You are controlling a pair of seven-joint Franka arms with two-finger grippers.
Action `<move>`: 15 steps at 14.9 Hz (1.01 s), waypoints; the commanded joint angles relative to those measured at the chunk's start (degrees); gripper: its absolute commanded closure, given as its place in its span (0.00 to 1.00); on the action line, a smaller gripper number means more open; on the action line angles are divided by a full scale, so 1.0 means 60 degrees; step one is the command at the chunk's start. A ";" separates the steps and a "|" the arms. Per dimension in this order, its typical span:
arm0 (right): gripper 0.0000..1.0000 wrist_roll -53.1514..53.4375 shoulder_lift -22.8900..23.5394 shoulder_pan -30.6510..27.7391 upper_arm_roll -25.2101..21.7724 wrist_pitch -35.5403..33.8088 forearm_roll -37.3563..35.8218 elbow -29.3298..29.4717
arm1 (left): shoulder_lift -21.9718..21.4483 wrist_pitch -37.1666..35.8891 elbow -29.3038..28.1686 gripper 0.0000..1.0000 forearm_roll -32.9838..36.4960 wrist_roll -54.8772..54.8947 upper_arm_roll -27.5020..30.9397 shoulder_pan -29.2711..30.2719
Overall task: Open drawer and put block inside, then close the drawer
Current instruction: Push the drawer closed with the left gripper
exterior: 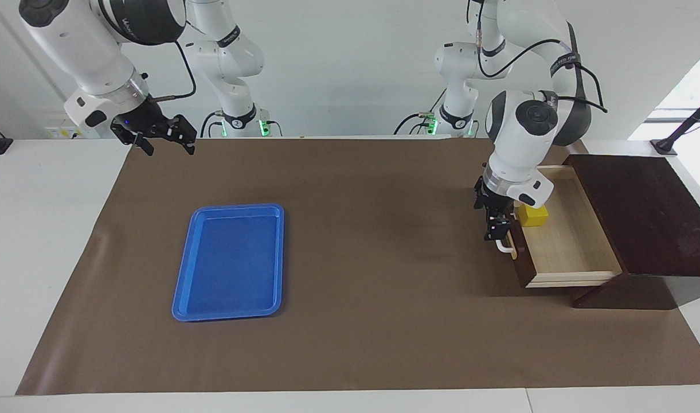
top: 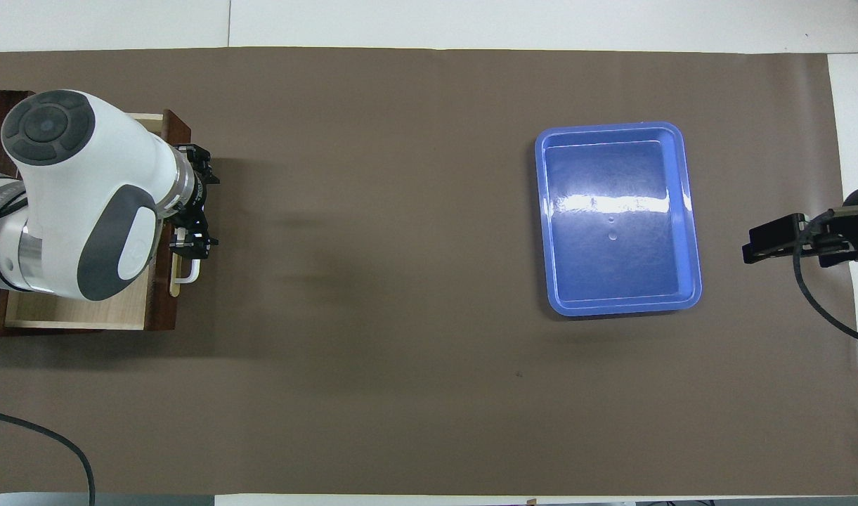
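left gripper point(exterior: 497, 225) at drawer point(exterior: 567, 244) handle, fingers unclear | block point(exterior: 533, 215) inside (no legible writing)

Drawer point(exterior: 567, 241) sits pulled out at the right of the facing view, at mid-height, sticking out of its dark brown slant-fronted box. Dark brown front, a white bar handle point(exterior: 503, 246) on a tan strip, pale light-wood floor and walls inside. In the overhead view it shows at the left edge, upper half, largely under an arm. Block point(exterior: 533, 215) is in the drawer: small, bright yellow cube, plain faces, flat on the wood floor near the middle of the drawer front. It is hidden in the overhead view.
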 commanded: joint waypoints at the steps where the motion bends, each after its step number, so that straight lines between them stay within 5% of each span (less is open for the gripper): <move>1: 0.00 0.0145 -0.0238 -0.0008 0.0195 0.0309 -0.0765 -0.0323 | -0.0278 0.0174 -0.0303 0.00 0.0154 0.0841 -0.0005 0.0267; 7: 0.00 0.0116 0.0157 -0.0081 0.0225 -0.0248 -0.0739 0.0600 | -0.0278 0.0174 -0.0274 0.00 0.0622 0.1532 0.0010 0.0969; 15: 0.00 0.0131 -0.0179 -0.0110 0.0225 0.0338 -0.0724 -0.0162 | -0.0190 0.0233 -0.0055 0.00 0.1121 0.2513 0.0010 0.2346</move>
